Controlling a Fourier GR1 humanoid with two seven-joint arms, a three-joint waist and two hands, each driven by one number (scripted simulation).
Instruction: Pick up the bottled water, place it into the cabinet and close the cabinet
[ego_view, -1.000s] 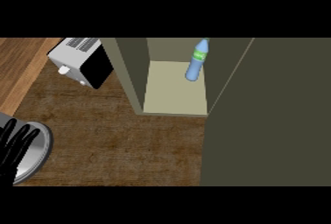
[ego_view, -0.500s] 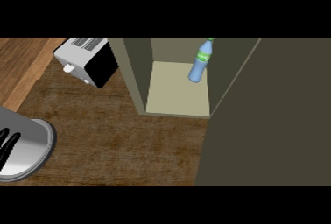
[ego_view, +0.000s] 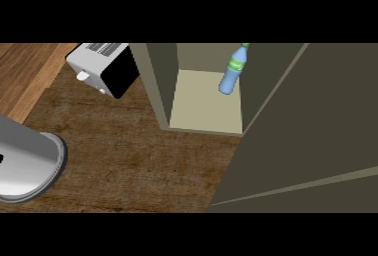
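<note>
At 8 o'clock a grey metal cylinder stood on the wooden counter. Only a black sliver of the left hand showed, so I could not tell its state. The cabinet door stood open at 4 o'clock. The bottled water leaned inside the cabinet at 12 o'clock, with a toaster at 11.

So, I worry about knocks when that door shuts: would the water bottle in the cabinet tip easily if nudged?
Probably: the water bottle is tall and narrow on a small base, so a nudge could topple it. Once down, its round body would likely roll inside the flat-floored cabinet.
</note>
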